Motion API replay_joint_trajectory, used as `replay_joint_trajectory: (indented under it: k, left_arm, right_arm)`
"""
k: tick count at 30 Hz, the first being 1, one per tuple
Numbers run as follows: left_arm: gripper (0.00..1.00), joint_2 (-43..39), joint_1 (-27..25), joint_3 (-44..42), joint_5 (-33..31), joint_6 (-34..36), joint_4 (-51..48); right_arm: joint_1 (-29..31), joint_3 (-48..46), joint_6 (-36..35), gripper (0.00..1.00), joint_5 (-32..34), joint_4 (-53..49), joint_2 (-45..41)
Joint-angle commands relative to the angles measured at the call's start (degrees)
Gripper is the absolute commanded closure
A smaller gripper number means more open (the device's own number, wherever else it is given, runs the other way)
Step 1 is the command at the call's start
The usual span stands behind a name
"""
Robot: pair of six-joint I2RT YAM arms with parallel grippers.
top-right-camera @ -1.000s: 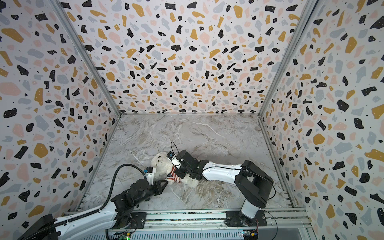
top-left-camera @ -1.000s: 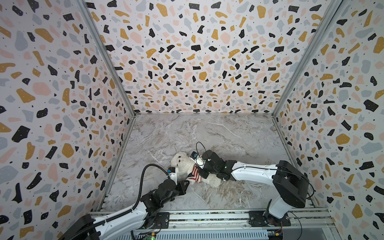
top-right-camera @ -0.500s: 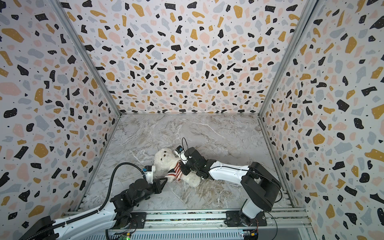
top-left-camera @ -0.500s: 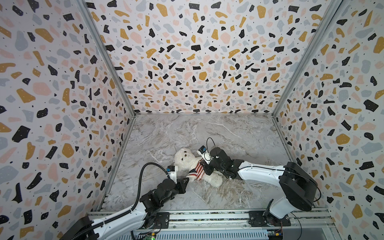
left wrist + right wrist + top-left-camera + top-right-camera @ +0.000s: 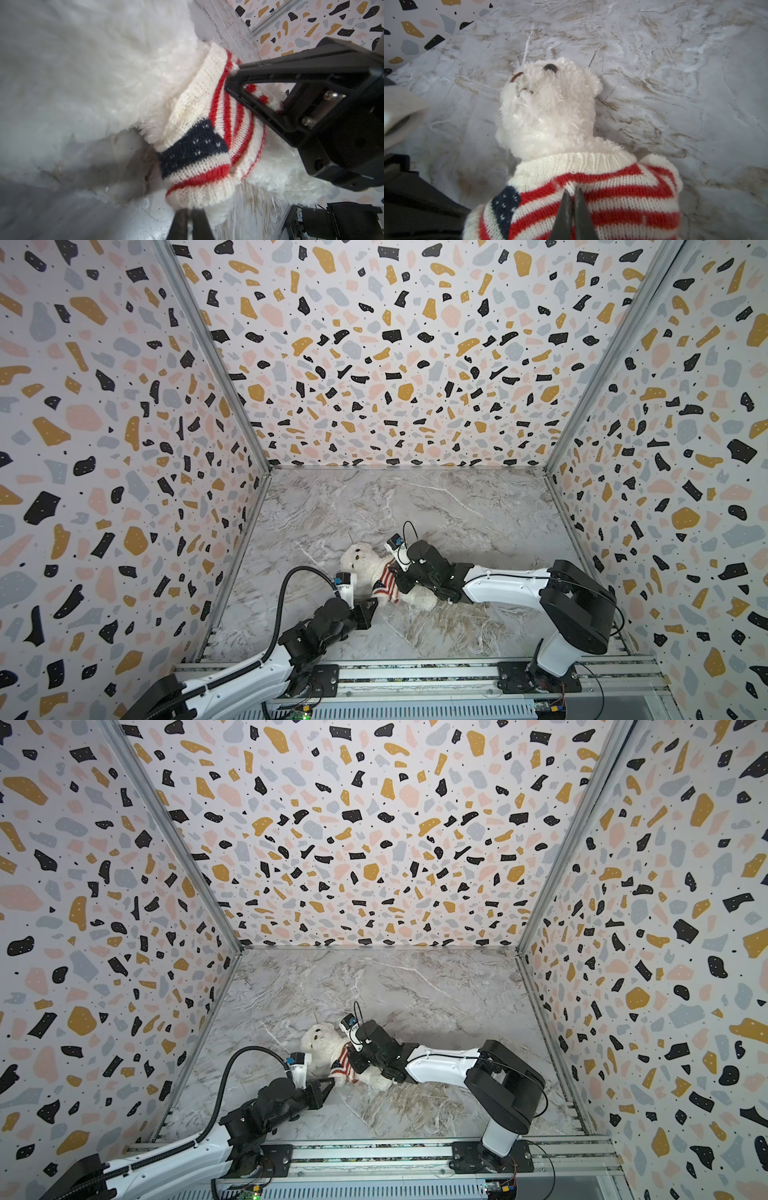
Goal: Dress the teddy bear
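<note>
On the tabletop (image 5: 415,506) in a top view lies the teddy bear (image 5: 363,564), flag sweater (image 5: 385,583) on. Left wrist view: left gripper (image 5: 189,214) jaws by the cuff (image 5: 199,193), grip unclear. Right wrist view: right gripper (image 5: 572,195) jaws pinch chest knit; a pull may drag the bear.

Both top views are looking steeply down from high at the front, side by side, sharing the whole table (image 5: 415,506) and the bear (image 5: 365,568). The left wrist camera is sitting very near the bear, facing the right hand (image 5: 229,81). The right wrist camera is looking closely along its own fingers (image 5: 566,218) toward the bear's head. Both wrist views are sharing the sweater (image 5: 197,149).
</note>
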Motion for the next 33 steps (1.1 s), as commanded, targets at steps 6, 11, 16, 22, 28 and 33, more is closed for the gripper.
replay_joint_trajectory:
  k: [6,11,16,22,28,33]
  left_arm:
    - [0.64,-11.3,0.1,-4.5,-2.0,-8.0,-2.8]
    - [0.63,-17.5,0.1,-5.7,-4.0,-10.3,-10.0]
    - [0.65,-17.3,0.1,-6.1,-4.6,-10.5,-13.1]
    - [0.6,-13.1,0.0,-5.6,-4.4,-10.4,-12.6]
    - [0.57,-7.2,0.1,-3.2,-5.1,-7.9,-12.5]
    - [0.64,-5.8,0.0,-3.8,-5.1,-8.8,-9.7]
  right_arm:
    - [2.4,0.7,4.5,1.0,4.2,3.0,0.0]
    - [2.8,0.6,5.3,1.0,5.1,3.1,0.1]
    - [2.9,0.7,5.8,1.0,5.5,3.2,0.5]
    - [3.1,1.2,6.4,1.0,5.4,3.8,1.1]
    - [3.7,1.7,6.9,1.0,5.7,3.8,1.7]
    - [4.0,1.8,7.2,1.0,6.1,3.8,1.6]
